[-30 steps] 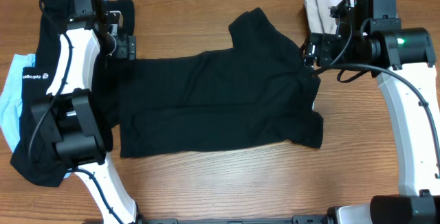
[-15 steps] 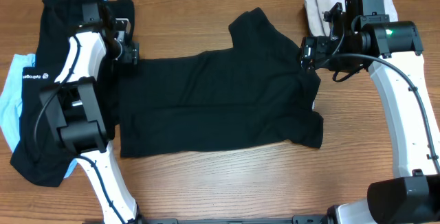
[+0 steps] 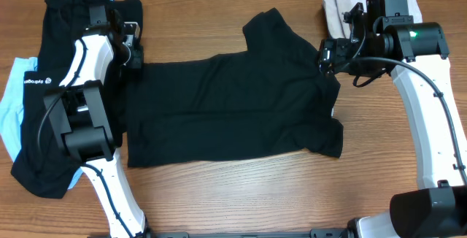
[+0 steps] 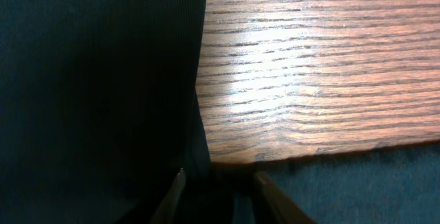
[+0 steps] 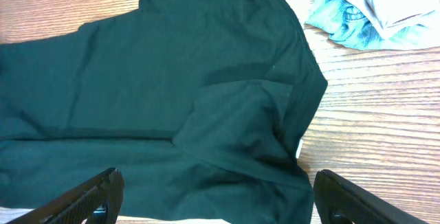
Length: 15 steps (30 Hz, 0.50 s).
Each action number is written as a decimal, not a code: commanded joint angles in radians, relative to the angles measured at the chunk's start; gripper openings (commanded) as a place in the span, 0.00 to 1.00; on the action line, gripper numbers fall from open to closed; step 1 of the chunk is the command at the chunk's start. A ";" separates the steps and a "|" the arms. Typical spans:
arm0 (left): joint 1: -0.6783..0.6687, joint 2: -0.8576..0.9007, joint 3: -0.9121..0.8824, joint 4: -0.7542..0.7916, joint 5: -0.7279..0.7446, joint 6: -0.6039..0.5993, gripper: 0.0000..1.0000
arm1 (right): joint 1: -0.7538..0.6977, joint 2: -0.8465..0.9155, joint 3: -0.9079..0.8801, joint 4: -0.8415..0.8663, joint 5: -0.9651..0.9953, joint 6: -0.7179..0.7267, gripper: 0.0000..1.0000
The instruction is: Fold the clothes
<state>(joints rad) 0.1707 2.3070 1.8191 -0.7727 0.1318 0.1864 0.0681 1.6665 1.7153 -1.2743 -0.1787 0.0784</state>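
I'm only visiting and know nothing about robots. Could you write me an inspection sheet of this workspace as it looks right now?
Surface: wooden table, bare grain showing.
Job's things: black T-shirt spread flat mid-table.
Clutter: dark clothes pile and light blue garment at left; white cloth at far right.
Grippers: left gripper at the shirt's left edge, grip unclear; right gripper open over its right end.
Cables: black cables loop along both arms.
Surroundings: dark shirt fabric past the bare wood, left wrist view.
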 commanded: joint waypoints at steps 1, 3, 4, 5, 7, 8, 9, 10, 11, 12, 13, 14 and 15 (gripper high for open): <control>-0.001 0.010 0.009 -0.001 0.018 -0.029 0.31 | 0.005 -0.001 0.005 0.005 0.002 0.000 0.92; -0.001 0.007 0.009 -0.001 0.019 -0.034 0.25 | 0.005 -0.002 0.005 0.007 0.002 0.000 0.92; -0.001 0.006 0.009 -0.001 0.019 -0.034 0.20 | 0.005 -0.001 0.005 0.008 0.002 0.000 0.92; -0.001 0.006 0.009 -0.001 0.019 -0.035 0.15 | 0.005 -0.001 0.005 0.008 0.002 0.000 0.92; -0.001 0.005 0.010 -0.001 0.019 -0.038 0.05 | 0.005 -0.001 0.005 0.008 0.002 0.000 0.92; -0.001 0.005 0.010 -0.001 0.019 -0.038 0.04 | 0.005 -0.001 0.005 0.008 0.002 0.000 0.92; -0.001 0.004 0.010 -0.001 0.019 -0.038 0.04 | 0.005 -0.002 0.005 0.008 0.002 0.000 0.92; -0.001 0.004 0.010 -0.002 0.019 -0.039 0.04 | 0.005 -0.001 0.005 0.009 0.002 0.000 0.92; -0.001 0.004 0.014 -0.006 0.019 -0.048 0.04 | 0.005 -0.001 0.005 0.010 0.002 0.000 0.92; -0.001 0.004 0.023 -0.013 0.019 -0.064 0.04 | 0.005 -0.001 0.005 0.010 0.002 0.000 0.91; -0.001 0.004 0.033 -0.021 0.019 -0.085 0.04 | 0.005 -0.001 0.005 0.009 -0.002 0.000 0.89; -0.001 0.004 0.045 -0.030 0.019 -0.103 0.04 | 0.006 -0.002 0.005 0.008 -0.002 0.000 0.89; -0.001 0.003 0.065 -0.043 0.023 -0.124 0.04 | 0.008 -0.002 0.005 0.008 -0.002 -0.001 0.89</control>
<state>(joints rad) 0.1707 2.3070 1.8267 -0.7998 0.1375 0.1287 0.0681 1.6665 1.7153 -1.2720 -0.1787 0.0788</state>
